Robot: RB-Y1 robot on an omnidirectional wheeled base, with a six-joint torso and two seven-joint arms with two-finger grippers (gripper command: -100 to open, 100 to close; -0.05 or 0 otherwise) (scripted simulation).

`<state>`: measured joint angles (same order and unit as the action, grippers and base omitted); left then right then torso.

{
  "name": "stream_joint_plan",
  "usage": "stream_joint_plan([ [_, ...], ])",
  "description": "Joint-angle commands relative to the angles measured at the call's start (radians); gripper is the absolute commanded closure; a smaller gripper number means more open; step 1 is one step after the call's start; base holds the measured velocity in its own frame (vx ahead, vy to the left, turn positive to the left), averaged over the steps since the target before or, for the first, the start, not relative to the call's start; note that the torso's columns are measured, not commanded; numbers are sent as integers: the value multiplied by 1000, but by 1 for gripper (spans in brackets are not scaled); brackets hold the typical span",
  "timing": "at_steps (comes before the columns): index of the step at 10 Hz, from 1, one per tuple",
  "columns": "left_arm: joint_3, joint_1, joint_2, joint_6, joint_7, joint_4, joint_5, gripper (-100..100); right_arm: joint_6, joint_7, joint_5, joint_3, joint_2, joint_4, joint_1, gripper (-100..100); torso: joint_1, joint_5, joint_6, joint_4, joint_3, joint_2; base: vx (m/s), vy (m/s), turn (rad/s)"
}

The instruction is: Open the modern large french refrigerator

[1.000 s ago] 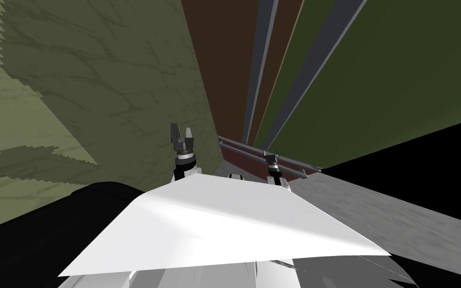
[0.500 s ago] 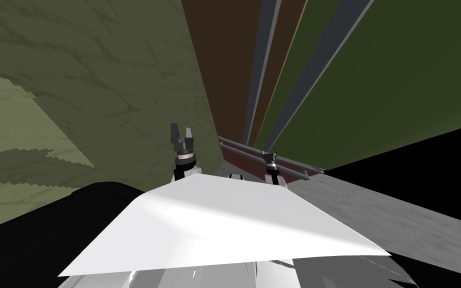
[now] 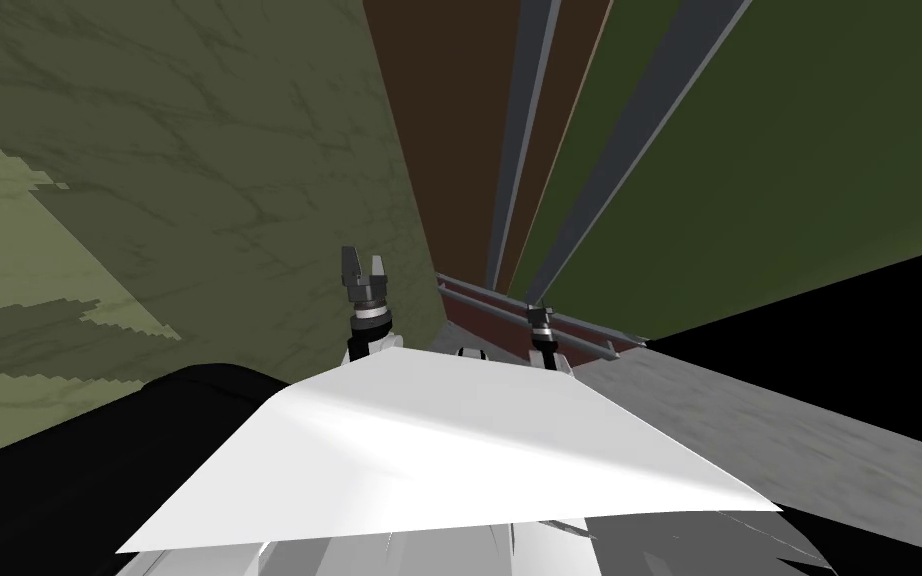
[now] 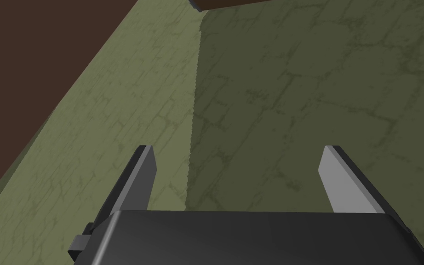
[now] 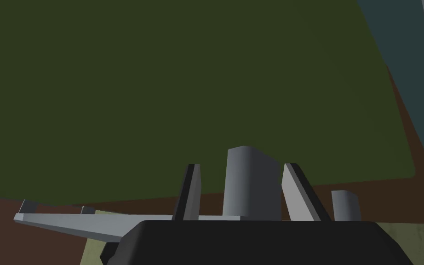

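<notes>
Swung a touch wider than half a second ago, the refrigerator's dark green door [image 5: 183,92] spreads to the right of its long grey handle [image 5: 252,184], which is between the partly open fingers of the right gripper [image 5: 242,165], not pressed on both sides (a second grey bar [image 5: 91,223] lies crosswise at the handle's foot). Left of the handle, well apart, the left gripper [image 4: 237,147] hangs wide open over the olive marbled floor [image 4: 298,92].
</notes>
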<state>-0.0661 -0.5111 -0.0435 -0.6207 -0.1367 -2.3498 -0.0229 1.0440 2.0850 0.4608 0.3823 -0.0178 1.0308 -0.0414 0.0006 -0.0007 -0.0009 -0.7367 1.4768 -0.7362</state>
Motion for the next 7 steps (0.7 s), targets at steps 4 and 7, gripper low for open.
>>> stream_joint_plan([
  [4,0,0,0,0,0,0,0,0,20,-114,44,-98,-58,-5,-22,100,3,3,3,-5,-6,-10,-240,-137,108],
  [7,0,0,0,0,0,0,0,0,30,-171,67,-147,-87,-8,-33,100,3,4,0,-8,-2,-5,-213,-125,84],
])
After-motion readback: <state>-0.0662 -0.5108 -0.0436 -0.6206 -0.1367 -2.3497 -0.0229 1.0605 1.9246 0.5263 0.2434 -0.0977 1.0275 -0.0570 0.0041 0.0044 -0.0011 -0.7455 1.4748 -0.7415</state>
